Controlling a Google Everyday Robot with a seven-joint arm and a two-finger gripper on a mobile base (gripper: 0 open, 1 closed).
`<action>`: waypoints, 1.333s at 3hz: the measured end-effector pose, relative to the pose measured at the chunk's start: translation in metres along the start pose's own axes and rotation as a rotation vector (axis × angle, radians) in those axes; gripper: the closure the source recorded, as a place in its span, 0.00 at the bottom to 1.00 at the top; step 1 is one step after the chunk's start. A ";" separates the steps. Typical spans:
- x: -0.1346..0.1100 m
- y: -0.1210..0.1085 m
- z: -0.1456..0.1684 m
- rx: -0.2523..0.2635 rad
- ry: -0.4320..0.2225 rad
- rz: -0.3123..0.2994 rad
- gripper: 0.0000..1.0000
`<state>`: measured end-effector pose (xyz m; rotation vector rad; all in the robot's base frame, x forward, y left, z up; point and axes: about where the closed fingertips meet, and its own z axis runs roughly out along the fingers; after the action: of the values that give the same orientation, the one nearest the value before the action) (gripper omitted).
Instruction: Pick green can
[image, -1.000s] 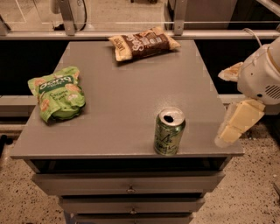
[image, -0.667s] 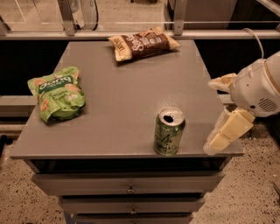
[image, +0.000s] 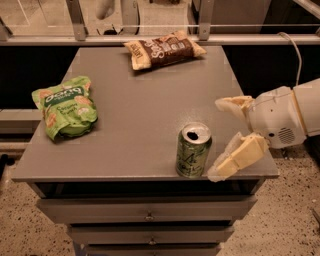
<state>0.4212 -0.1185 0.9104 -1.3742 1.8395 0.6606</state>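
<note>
The green can (image: 193, 150) stands upright near the front edge of the grey table (image: 140, 115), right of centre. It is pale green with dark lettering and a silver top with an open hole. My gripper (image: 222, 137) comes in from the right at can height. It is open: one cream finger (image: 231, 104) points left behind the can's right side, the other (image: 235, 159) reaches down-left and ends close beside the can's lower right. The can sits just left of the gap between the fingers, not held.
A green snack bag (image: 65, 106) lies at the table's left. A brown snack bag (image: 164, 49) lies at the back. Drawers (image: 145, 215) sit under the tabletop. A rail (image: 150, 37) runs behind the table.
My gripper has moved left toward the can; the lower finger now nearly reaches it. The can and bags have not moved.
</note>
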 end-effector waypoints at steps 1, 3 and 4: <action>-0.004 0.011 0.021 -0.031 -0.115 0.026 0.00; 0.008 0.021 0.050 -0.046 -0.241 0.059 0.16; 0.011 0.018 0.054 -0.022 -0.292 0.077 0.48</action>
<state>0.4157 -0.0784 0.8688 -1.1566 1.6602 0.8747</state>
